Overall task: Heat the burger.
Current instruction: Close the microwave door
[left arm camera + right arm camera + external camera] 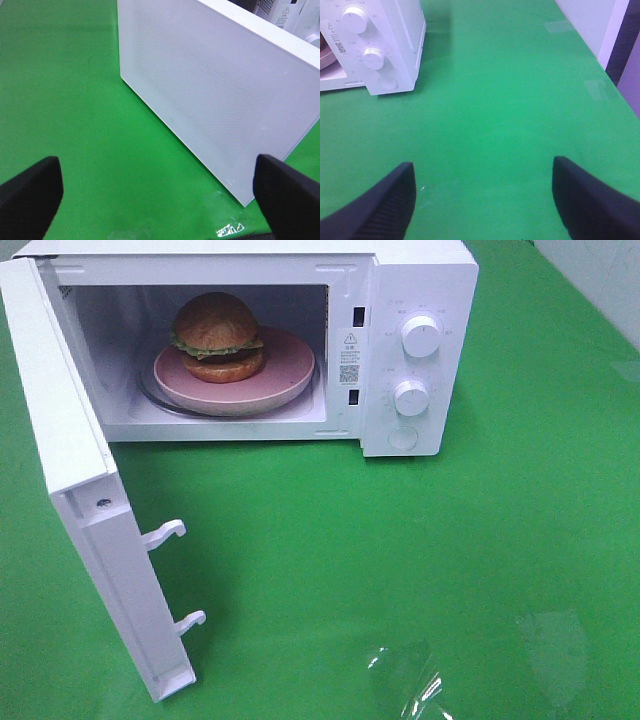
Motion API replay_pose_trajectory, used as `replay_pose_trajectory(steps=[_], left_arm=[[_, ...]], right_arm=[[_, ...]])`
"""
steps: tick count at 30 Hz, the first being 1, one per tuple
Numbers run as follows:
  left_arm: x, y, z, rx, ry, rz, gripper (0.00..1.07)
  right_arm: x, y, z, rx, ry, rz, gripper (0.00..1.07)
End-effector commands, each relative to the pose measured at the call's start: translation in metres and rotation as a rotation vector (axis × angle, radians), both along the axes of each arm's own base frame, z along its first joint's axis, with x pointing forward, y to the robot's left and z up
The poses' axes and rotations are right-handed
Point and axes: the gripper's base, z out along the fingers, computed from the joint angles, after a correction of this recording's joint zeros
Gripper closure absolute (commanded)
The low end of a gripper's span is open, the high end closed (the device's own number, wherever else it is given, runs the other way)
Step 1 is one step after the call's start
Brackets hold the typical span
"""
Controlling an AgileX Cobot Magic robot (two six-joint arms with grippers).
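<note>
The left gripper (157,197) is wide open and empty, facing the outer side of the open microwave door (70,455). The burger (218,337) sits on the pink plate (292,368) inside the cavity. I think the door's free edge should be pushed gently until it latches. The right gripper (482,200), also open and empty, hangs over the green table (510,100).
</note>
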Motion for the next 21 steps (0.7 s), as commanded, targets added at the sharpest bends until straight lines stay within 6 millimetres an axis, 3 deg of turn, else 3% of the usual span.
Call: replay_pose_trajectory(steps=[1,21], left_arm=[[-0.0003,-0.0009,-0.0006,-0.009,-0.003,-0.004,0.11],[-0.0003,-0.0009,-0.0006,-0.009,-0.003,-0.004,0.11]], right_arm=[[-0.0032,0.0,-0.0005,0.011,-0.029,-0.01,0.34],[-0.0032,0.0,-0.0005,0.011,-0.029,-0.01,0.34]])
